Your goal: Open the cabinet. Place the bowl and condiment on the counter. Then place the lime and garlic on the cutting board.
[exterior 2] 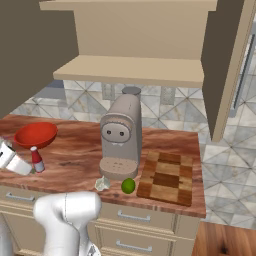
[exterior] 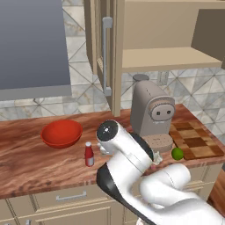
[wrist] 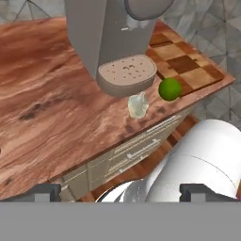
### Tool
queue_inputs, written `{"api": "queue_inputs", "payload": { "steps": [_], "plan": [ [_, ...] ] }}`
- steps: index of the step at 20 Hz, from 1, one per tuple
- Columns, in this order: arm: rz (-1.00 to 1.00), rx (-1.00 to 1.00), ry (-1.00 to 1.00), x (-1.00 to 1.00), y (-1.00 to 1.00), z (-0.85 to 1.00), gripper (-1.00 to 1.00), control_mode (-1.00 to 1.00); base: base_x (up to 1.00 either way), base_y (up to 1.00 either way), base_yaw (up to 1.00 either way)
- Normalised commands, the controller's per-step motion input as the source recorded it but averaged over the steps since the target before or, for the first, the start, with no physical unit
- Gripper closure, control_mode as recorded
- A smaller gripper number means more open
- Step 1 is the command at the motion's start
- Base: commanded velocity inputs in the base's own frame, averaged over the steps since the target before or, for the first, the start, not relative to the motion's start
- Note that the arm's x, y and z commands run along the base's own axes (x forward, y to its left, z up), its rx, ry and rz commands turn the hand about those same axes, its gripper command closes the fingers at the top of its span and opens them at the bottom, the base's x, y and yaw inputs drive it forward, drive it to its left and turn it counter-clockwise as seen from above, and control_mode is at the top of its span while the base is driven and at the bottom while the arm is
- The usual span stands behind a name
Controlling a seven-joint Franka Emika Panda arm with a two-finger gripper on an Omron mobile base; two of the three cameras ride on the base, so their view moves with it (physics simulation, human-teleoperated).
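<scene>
The cabinet (exterior: 167,57) stands open, its shelf (exterior 2: 130,70) bare. On the counter (exterior: 26,158) sit the red bowl (exterior: 61,133) (exterior 2: 36,134) and, just in front of it, the condiment bottle (exterior: 89,154) (exterior 2: 36,159). The garlic (wrist: 138,105) (exterior 2: 102,183) lies on the counter by the coffee machine's base. The lime (wrist: 170,89) (exterior: 177,153) (exterior 2: 128,186) rests beside it, at the edge of the cutting board (wrist: 188,61) (exterior 2: 167,177). My gripper (wrist: 122,191) is open and holds nothing. It hovers back from the garlic.
A grey coffee machine (exterior: 151,114) (exterior 2: 120,135) stands on the counter between the bowl and the board. The open cabinet doors (exterior: 103,52) (exterior 2: 230,65) jut out overhead. Drawers (wrist: 127,153) run under the counter's front edge.
</scene>
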Motion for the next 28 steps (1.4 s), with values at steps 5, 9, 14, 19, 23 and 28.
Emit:
{"api": "queue_inputs", "payload": {
  "steps": [5, 9, 14, 19, 23, 28],
  "plan": [
    [0.00, 0.11, 0.25, 0.00, -0.65, 0.05, -1.00, -1.00, 0.00, 0.00, 0.00],
    [0.02, 0.05, 0.24, 0.00, -0.55, 0.00, -1.00, -1.00, 0.00, 0.00, 0.00],
    [0.05, 0.02, 0.21, 0.02, -0.48, 0.00, -1.00, -1.00, 0.00, 0.00, 0.00],
    [0.04, 0.00, 0.19, 0.09, -0.33, 0.00, -1.00, -1.00, 0.00, 0.00, 0.00],
    [0.01, 0.00, 0.09, 0.11, -0.21, -0.01, -1.00, -1.00, 0.00, 0.00, 0.00],
    [0.00, 0.00, -0.02, 0.01, -0.13, -0.17, -1.00, -1.00, 0.00, 0.00, 0.00]
  ]
}}
